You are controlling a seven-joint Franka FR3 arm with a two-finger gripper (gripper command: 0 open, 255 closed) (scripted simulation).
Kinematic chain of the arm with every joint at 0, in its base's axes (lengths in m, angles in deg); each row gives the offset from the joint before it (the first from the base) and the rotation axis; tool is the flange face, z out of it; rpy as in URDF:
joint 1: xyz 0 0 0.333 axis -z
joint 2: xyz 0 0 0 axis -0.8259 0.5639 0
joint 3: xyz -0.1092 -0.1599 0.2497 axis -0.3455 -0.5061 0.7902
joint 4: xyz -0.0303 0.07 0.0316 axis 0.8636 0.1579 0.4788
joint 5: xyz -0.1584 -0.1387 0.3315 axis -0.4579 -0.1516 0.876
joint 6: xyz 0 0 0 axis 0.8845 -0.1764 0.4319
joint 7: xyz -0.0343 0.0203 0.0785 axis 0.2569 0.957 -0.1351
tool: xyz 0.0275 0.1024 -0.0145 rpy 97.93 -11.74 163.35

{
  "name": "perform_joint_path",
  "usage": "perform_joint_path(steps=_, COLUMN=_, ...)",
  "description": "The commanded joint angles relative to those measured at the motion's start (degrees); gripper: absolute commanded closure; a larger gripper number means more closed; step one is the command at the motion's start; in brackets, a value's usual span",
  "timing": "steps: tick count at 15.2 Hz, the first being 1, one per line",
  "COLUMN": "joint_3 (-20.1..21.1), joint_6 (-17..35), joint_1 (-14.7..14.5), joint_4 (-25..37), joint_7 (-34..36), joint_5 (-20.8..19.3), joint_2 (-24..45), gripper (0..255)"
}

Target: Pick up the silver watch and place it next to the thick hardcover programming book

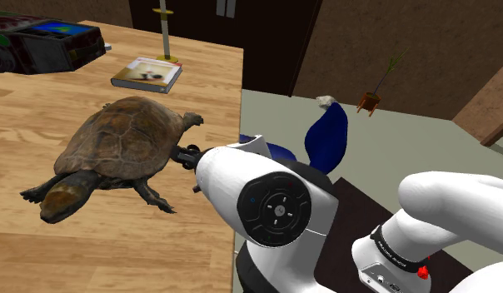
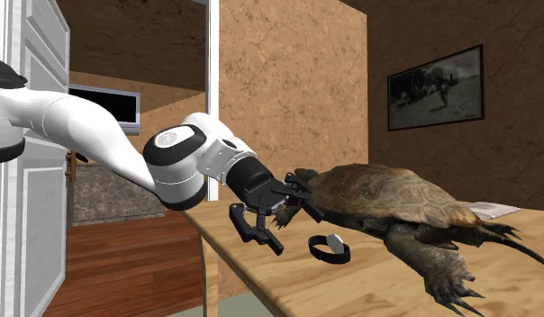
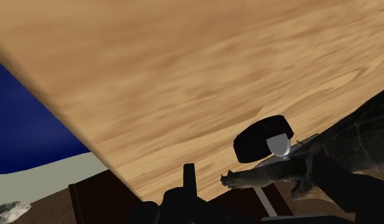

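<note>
Arm: white arm (image 2: 108,149) comes in from 9 o'clock in the second exterior view and reaches across the tabletop's edge.
Gripper: black gripper (image 2: 291,221) sits low over the tabletop (image 1: 92,250), just beside the nearer end of the turtle.
Jaws: spread apart and pinching nothing. In the second exterior view one finger slants down toward the wood and the other sits up by the shell's rim. Whether it touches the shell cannot be told.
Watch: black band with a pale grey face (image 2: 329,246). It lies on the tabletop, free of the jaws, at 4 o'clock from the gripper in the second exterior view. It is close to the table's edge and just beside the turtle's clawed leg. In the wrist view the watch (image 3: 264,140) lies ahead of the fingers with the leg next to it.
Turtle: large brown turtle (image 1: 125,141) at mid-tabletop, lying between the watch and the book.
Book: thick book with a light cover (image 1: 147,73), lying flat at 12 o'clock from the turtle in the shoulder view, near the tabletop's far edge. It is well apart from the watch. In the second exterior view it lies at 3 o'clock from the shell.
Dark box: dark box (image 1: 42,46) at 10 o'clock from the turtle in the shoulder view, on the tabletop's far corner.
Chair: blue chair (image 1: 329,137) on the floor, at 3 o'clock from the tabletop in the shoulder view.
Picture: framed picture (image 2: 437,87) on the brown wall, at 1 o'clock from the turtle in the second exterior view.
</note>
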Motion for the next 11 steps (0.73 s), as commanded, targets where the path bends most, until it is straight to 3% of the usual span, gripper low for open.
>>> perform_joint_path(steps=1, joint_3=1.4, joint_6=1.5, joint_1=1.9, joint_4=0.3, joint_7=-0.1, joint_5=0.3, joint_2=0.3, gripper=0)
perform_joint_path(steps=10, joint_3=1.7, joint_6=2.0, joint_1=2.4, joint_4=0.3, joint_7=-0.1, joint_5=0.3, joint_2=0.4, gripper=0)
perform_joint_path(steps=11, joint_3=1.7, joint_6=2.0, joint_1=2.4, joint_4=0.3, joint_7=-0.1, joint_5=0.3, joint_2=0.4, gripper=255)
